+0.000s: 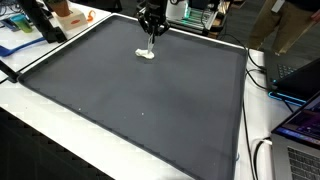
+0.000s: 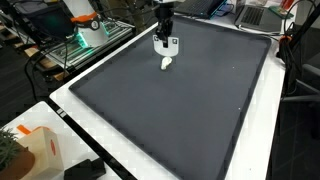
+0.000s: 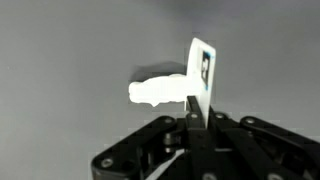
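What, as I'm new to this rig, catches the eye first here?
A big dark mat covers most of the white table. Near one edge of it, the gripper is shut on a small white card, held upright over a white lump lying on the mat.

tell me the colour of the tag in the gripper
White with a dark mark; the tag shows best in wrist view.
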Robot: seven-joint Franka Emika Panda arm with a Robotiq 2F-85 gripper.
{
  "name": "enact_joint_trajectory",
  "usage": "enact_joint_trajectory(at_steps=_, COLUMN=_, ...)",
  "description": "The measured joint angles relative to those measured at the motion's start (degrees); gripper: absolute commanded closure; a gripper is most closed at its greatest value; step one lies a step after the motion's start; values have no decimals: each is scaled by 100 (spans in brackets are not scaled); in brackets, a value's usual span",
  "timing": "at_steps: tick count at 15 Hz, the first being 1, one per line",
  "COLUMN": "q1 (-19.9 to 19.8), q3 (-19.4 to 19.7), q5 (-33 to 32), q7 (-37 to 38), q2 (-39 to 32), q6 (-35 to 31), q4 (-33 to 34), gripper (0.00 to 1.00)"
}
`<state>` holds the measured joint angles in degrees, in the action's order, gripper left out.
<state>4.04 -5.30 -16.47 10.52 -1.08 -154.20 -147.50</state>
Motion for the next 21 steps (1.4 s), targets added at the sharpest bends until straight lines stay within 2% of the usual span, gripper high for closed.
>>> enact_joint_trajectory(at_steps=11, q1=86, q3=94, q5=-782, q7=638, q2=-526, q6=59, q4=326, gripper=99)
enact_joint_trajectory(at_steps=15, q1=254, q3=163, q5=-996, q7=929, q2=-724, q6=433, q4=614, gripper=99)
enact_joint_trajectory(at_steps=21, q1=514, q3=202, q5=-1005, q7=1303, q2=-1057, q6=1383, q4=1237, gripper=99)
